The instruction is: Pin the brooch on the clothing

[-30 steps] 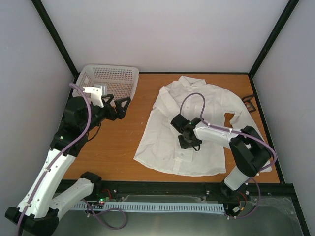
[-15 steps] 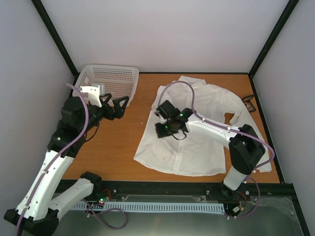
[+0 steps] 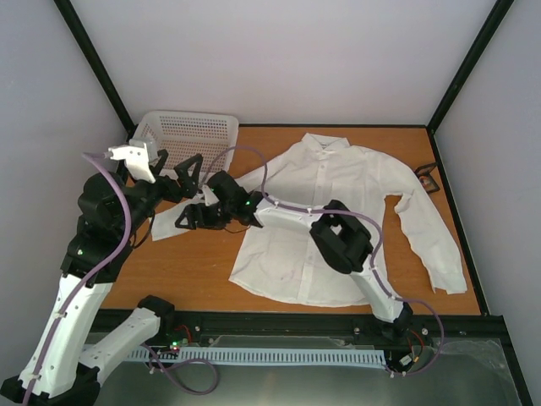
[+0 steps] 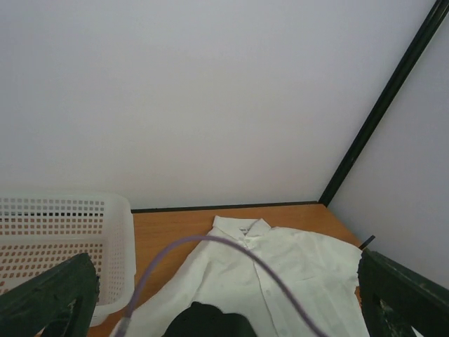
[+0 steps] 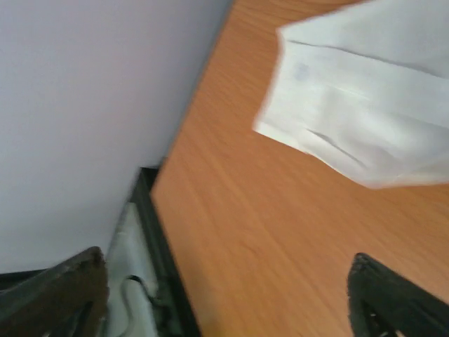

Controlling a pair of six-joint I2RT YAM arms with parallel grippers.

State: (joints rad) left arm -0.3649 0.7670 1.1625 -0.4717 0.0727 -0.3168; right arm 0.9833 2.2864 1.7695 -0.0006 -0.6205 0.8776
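Shirt lies flat on the table, hem toward the arm bases and collar at the far side, so its long axis runs near-to-far. One sleeve is thrown out to the left, its cuff on bare wood. Right claw reaches across the shirt to just beside that cuff. Its jaws are spread with nothing between them; its wrist view shows only wood, with the cuff ahead. Brooch: can't find it in any view, too small or hidden, so no bearing from either claw. Left claw is a bit further back, raised, spread wide and empty, between the cuff and the basket. My read: the chest and pocket, where a pin would go, lie well to the right of both claws. The right claw is nearer to cloth but at the wrong end of it. Small black frame sits far right, near the other sleeve.
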